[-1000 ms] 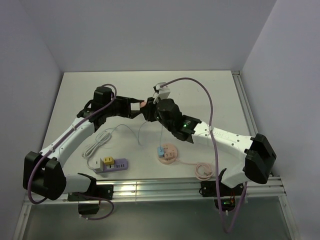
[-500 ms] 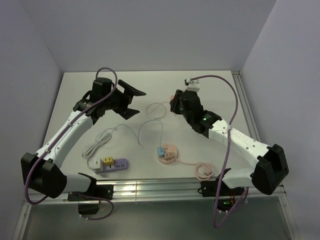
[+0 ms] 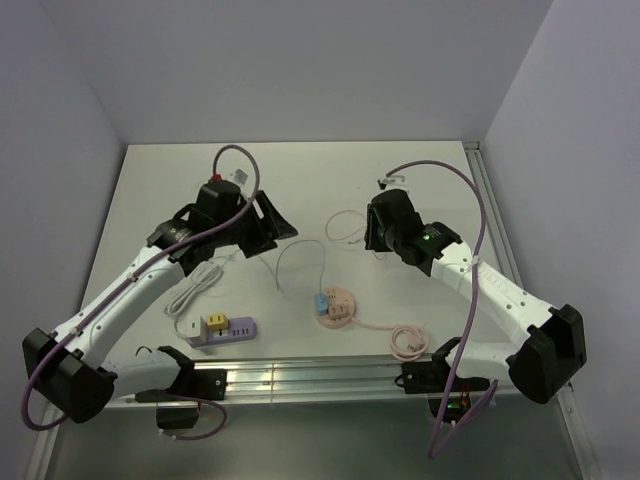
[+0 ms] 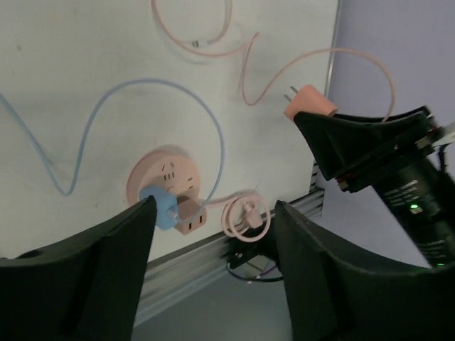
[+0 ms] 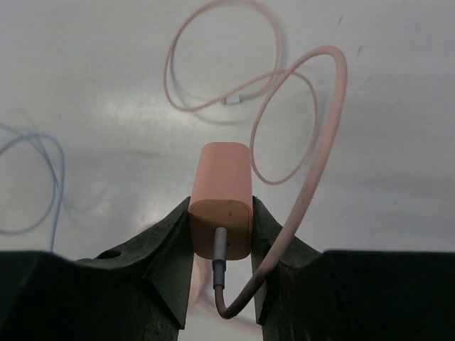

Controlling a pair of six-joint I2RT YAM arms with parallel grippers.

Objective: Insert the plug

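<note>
The pink plug (image 5: 221, 202) is a small block with its pink cable (image 5: 313, 142) looping away over the table. My right gripper (image 5: 221, 213) is shut on it, one finger on each side. The left wrist view shows the plug (image 4: 310, 104) with its prongs pointing away from the right gripper's fingers (image 4: 355, 145). From above, the right gripper (image 3: 372, 234) hangs over the table's middle right. A round pink socket (image 3: 336, 307) lies nearer the front, with a blue plug (image 3: 319, 301) in it. My left gripper (image 3: 272, 226) is open and holds nothing, its jaws wide apart (image 4: 213, 206).
A purple power strip (image 3: 224, 328) with a yellow plug (image 3: 212, 322) lies at the front left, a white cable (image 3: 195, 290) behind it. A coiled pink cord (image 3: 405, 342) sits at the front right beside the metal rail (image 3: 300, 375). A thin blue cable (image 4: 142, 92) loops across the middle.
The two grippers met at the table's middle a second ago. The left gripper has opened and moved slightly toward the front. The right gripper has moved right with the pink plug.
</note>
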